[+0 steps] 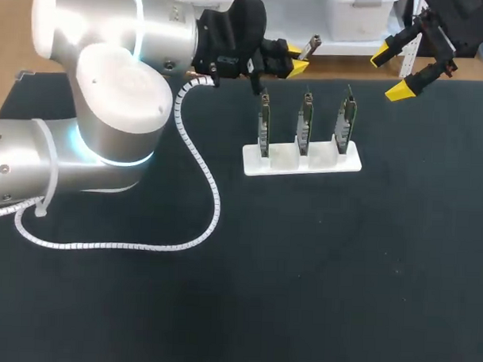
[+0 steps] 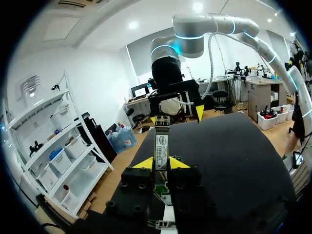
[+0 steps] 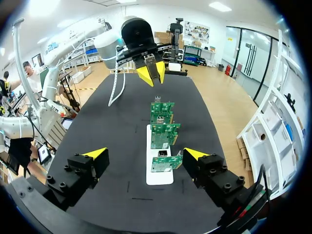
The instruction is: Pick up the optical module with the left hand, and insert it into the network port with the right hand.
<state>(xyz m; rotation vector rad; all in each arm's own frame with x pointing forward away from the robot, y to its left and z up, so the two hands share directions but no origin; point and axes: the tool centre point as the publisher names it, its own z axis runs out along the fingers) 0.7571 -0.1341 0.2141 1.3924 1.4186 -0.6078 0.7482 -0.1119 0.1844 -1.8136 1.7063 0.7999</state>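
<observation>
The optical module (image 1: pixel 310 47), a slim silver bar, is clamped between the yellow tips of my left gripper (image 1: pixel 296 58) and held in the air behind the table's far edge. In the left wrist view the module (image 2: pixel 161 142) sticks out ahead of the shut gripper (image 2: pixel 161 163). My right gripper (image 1: pixel 392 73) hangs open at the far right with nothing between its fingers. From the right wrist view, the open gripper (image 3: pixel 145 155) faces the boards (image 3: pixel 163 130), and the left gripper (image 3: pixel 150 74) with the module (image 3: pixel 149 60) lies beyond them. The network ports are on three green boards (image 1: pixel 305 124).
The three boards stand upright in a row in a white holder (image 1: pixel 283 163) at the far middle of the black table (image 1: pixel 301 278). My left arm's white coiled cable (image 1: pixel 201 187) droops over the table on the left.
</observation>
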